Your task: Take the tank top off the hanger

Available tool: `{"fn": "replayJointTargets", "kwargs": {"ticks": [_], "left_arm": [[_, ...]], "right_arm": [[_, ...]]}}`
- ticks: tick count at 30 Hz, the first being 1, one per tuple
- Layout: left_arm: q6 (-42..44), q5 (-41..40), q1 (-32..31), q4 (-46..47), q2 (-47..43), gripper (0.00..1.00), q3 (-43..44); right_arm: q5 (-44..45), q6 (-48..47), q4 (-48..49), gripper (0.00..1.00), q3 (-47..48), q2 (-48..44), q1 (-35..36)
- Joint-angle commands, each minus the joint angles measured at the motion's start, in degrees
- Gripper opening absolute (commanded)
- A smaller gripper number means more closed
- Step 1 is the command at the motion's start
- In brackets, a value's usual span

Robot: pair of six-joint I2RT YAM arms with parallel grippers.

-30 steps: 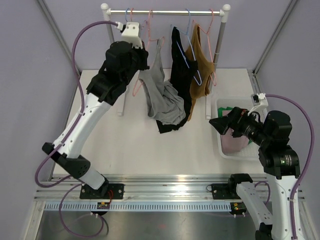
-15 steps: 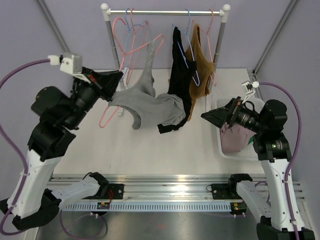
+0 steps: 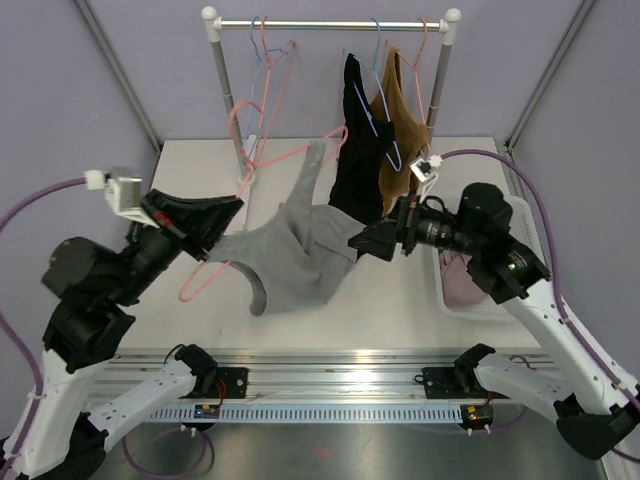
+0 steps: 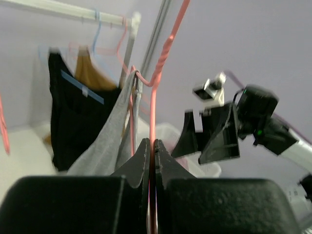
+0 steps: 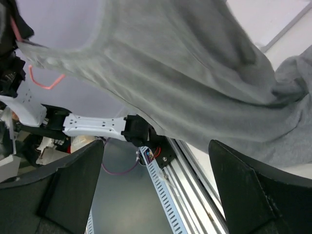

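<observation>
Grey tank top [image 3: 290, 255] sags, soft and light, from a hanger [image 4: 152, 117] clenched in the left pincer [image 4: 151, 146]. Right pincer [image 3: 360, 243] gapes beside the loose body, probably the best hold.

The grey fabric tank top [image 3: 290, 260] hangs on the pink wire hanger [image 3: 190, 288], before the metal clothes rail [image 3: 330, 24]. The white plastic bin [image 3: 452, 305] lies to its right.

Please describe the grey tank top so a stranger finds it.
Find the clothes rail at the back. Before it, the grey tank top hangs from a pink hanger in the left tool. Unlike the black top and brown top, it is off the rail.
</observation>
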Motion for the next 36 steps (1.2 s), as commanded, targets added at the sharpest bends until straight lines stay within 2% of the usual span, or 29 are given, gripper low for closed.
{"fn": "replayJointTargets", "kwargs": {"ticks": [1,6,8,9,14,21,22,23,26,29,36], "left_arm": [[-5.84,2.27,-0.22,5.83,-1.93,0.0,-8.59],[-10.85,2.98,-0.22,9.71,-5.09,0.0,-18.69],[-11.47,3.15,-0.31,10.59,-5.45,0.0,-20.56],[-12.0,2.8,-0.4,10.68,-5.89,0.0,-21.87],[-12.35,2.1,-0.4,10.68,-7.38,0.0,-23.29],[-11.92,2.71,-0.4,10.16,-6.59,0.0,-23.2],[-11.74,2.63,-0.4,10.16,-6.51,0.0,-23.2],[-11.65,2.19,-0.4,9.98,-6.5,0.0,-23.2],[-10.95,1.57,-0.4,9.28,-5.89,0.0,-23.11],[-11.3,2.53,-0.49,10.15,-5.28,0.0,-23.55],[-11.21,1.4,-0.49,10.16,-4.92,0.0,-23.99]], "right_arm": [[20.18,-3.75,3.31,0.95,0.78,3.67,9.54],[31.69,-4.36,10.44,0.91,-1.69,8.32,14.38],[32.94,-5.32,10.53,0.87,-0.99,10.52,14.47],[34.25,-5.67,10.62,0.8,-0.46,12.36,14.56],[38.3,-7.34,9.66,0.73,0.77,15.71,14.82],[40.32,-9.72,10.18,0.38,2.88,18.62,14.82],[40.24,-9.9,10.09,0.37,3.06,18.53,14.74],[39.63,-10.16,9.74,0.41,3.58,18.53,14.82],[36.2,-9.99,10.0,0.62,3.42,18.36,14.82],[35.58,-8.58,13.16,0.63,1.4,17.39,14.82],[36.37,-8.58,13.87,0.66,2.0,18.27,14.82]]}}
